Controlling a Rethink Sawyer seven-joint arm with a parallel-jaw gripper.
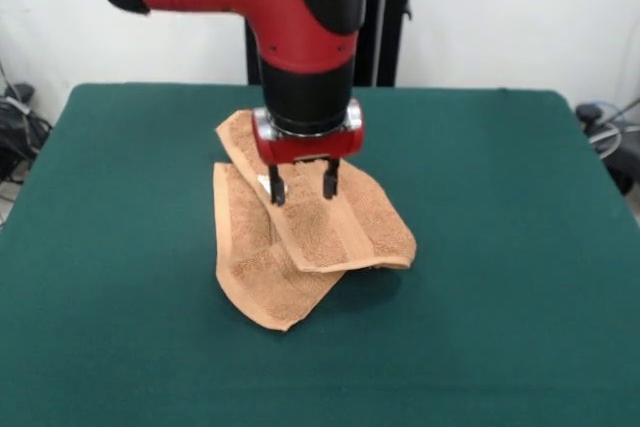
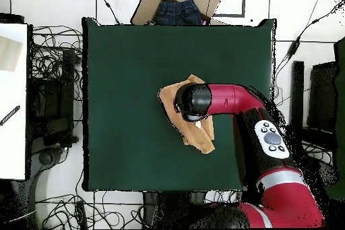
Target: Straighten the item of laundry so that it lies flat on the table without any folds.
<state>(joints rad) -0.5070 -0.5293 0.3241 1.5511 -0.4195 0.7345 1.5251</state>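
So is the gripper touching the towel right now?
Cannot tell. In the front view the gripper has its open fingers down at the folded towel, but no gap or contact shows plainly.

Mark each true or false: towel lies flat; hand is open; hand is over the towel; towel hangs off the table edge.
1. The towel lies flat with no folds. False: it is folded over itself in layers.
2. The hand is open. True: its two fingers stand apart.
3. The hand is over the towel. True.
4. The towel hangs off the table edge. False: it lies near the middle, green cloth all round.
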